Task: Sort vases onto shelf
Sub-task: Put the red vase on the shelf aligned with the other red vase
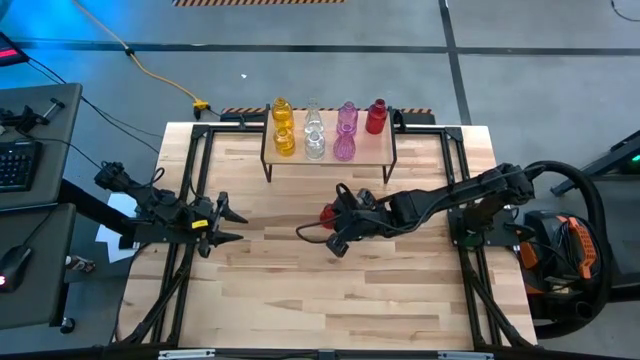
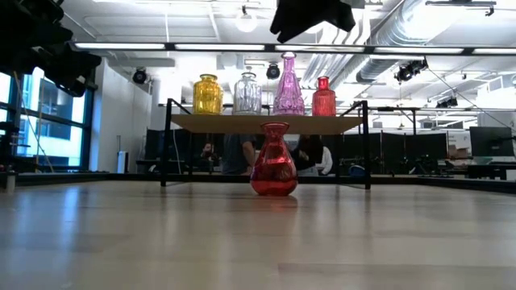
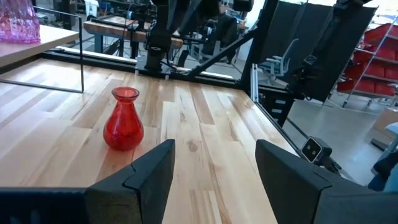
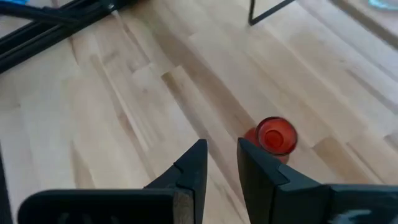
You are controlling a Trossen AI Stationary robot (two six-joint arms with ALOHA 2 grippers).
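A red vase stands upright on its base on the table, in front of the shelf. Several vases stand on the shelf: yellow, clear, pink and a red one. My right gripper hangs above the table's red vase, slanting down, narrowly open with nothing between its fingers; the vase's mouth shows just beside its fingertips. My left gripper waits open at the table's left, level, facing the red vase.
The shelf's thin black legs stand on the table behind the red vase. Bare wood stretches toward the near edge. Black frame rails run along the table's sides. People and furniture show in the room beyond.
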